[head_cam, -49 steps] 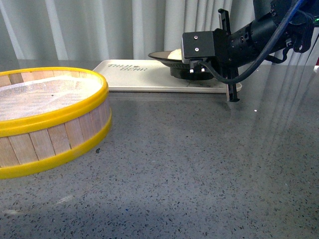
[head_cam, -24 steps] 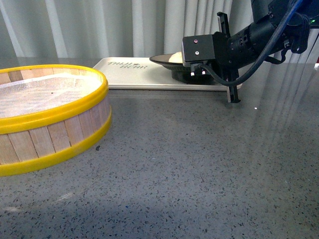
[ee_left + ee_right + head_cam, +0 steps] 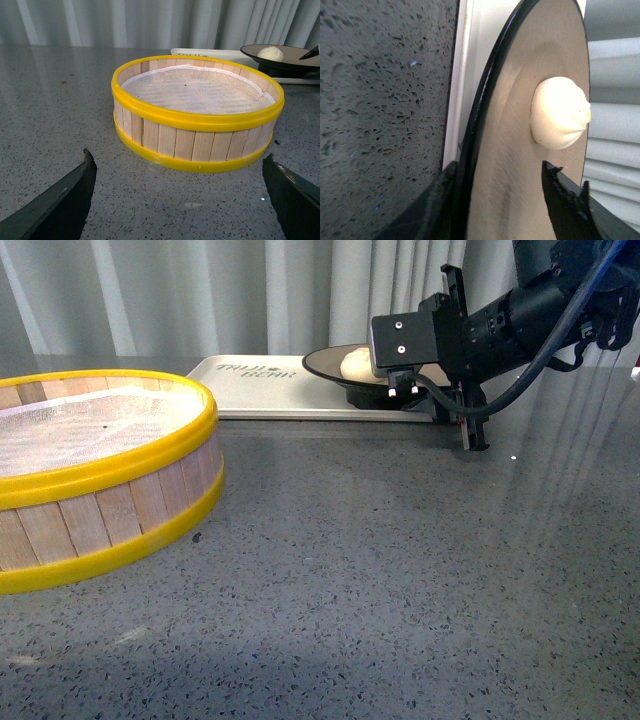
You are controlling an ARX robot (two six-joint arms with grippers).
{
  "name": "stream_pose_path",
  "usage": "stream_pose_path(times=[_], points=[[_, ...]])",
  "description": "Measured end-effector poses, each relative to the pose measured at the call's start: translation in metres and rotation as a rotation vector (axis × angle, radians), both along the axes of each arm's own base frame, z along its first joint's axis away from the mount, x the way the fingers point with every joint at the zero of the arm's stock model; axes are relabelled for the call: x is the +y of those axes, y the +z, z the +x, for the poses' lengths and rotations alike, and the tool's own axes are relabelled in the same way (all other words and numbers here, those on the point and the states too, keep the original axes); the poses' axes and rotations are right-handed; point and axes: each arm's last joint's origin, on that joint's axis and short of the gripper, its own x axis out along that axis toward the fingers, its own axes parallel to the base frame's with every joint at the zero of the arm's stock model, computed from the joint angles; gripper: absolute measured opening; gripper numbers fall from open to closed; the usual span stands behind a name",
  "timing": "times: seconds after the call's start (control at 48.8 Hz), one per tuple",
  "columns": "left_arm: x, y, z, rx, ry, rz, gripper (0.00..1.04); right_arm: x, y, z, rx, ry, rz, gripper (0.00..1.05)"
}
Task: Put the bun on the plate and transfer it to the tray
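Observation:
The white bun (image 3: 355, 364) lies in the black-rimmed beige plate (image 3: 325, 360), which rests on the right part of the cream tray (image 3: 265, 390). My right gripper (image 3: 461, 362) is at the plate's right side and open, one finger above and one below. In the right wrist view its jaws (image 3: 500, 170) straddle the edge of the plate (image 3: 520, 125) with a gap on both sides, and the bun (image 3: 560, 112) sits just beyond them on the plate. My left gripper (image 3: 177, 155) hangs open and empty in front of the steamer basket. From there the bun (image 3: 270, 52) shows far off.
A yellow-rimmed wooden steamer basket (image 3: 100, 480) lined with white cloth stands at the left front of the grey speckled table (image 3: 400, 570). Grey curtains (image 3: 200, 300) close off the back. In the left wrist view the basket (image 3: 197, 115) fills the middle.
The plate with the bun has come down from a raised tilt and now sits on the tray. My right gripper has shifted slightly right. The basket has not moved.

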Motion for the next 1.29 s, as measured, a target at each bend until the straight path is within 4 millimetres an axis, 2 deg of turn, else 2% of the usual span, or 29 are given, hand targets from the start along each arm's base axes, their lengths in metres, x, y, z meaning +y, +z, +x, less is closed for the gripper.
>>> stream_pose_path(times=[0.082,0.246,0.389,0.451,0.492,0.553,0.615,0.676,0.738,0.799,0.922,1.086,1.106,1.291], points=[[0.000,0.000,0.000,0.000,0.000,0.000,0.98,0.002,0.013,-0.012,0.001,0.013,0.029,0.66],[0.000,0.000,0.000,0.000,0.000,0.000,0.98,0.010,0.054,-0.050,-0.012,0.017,0.169,0.97],[0.000,0.000,0.000,0.000,0.000,0.000,0.98,0.012,0.104,-0.087,-0.085,-0.136,0.434,0.96],[0.000,0.000,0.000,0.000,0.001,0.000,0.98,0.005,0.131,-0.111,-0.094,-0.297,0.686,0.96],[0.000,0.000,0.000,0.000,0.002,0.000,0.98,0.001,0.145,-0.120,-0.066,-0.335,0.813,0.96],[0.000,0.000,0.000,0.000,0.000,0.000,0.98,-0.002,0.154,-0.126,-0.023,-0.357,0.926,0.96],[0.000,0.000,0.000,0.000,0.000,0.000,0.98,-0.003,0.149,-0.125,0.004,-0.416,0.985,0.95],[0.000,0.000,0.000,0.000,0.000,0.000,0.98,-0.011,0.126,-0.130,-0.053,-0.687,1.165,0.81],[0.000,0.000,0.000,0.000,0.002,0.000,0.98,-0.024,0.098,-0.150,-0.042,-0.802,1.297,0.67],[0.000,0.000,0.000,0.000,0.002,0.000,0.98,-0.041,0.079,-0.173,-0.035,-0.824,1.368,0.52],[0.000,0.000,0.000,0.000,0.000,0.000,0.98,-0.062,0.054,-0.205,-0.043,-0.843,1.416,0.31],[0.000,0.000,0.000,0.000,0.000,0.000,0.98,-0.072,0.025,-0.231,-0.009,-0.844,1.409,0.08],[0.000,0.000,0.000,0.000,0.000,0.000,0.98,-0.074,0.019,-0.237,-0.003,-0.844,1.407,0.02],[0.000,0.000,0.000,0.000,0.000,0.000,0.98,-0.089,-0.010,-0.273,-0.005,-0.864,1.407,0.02]])
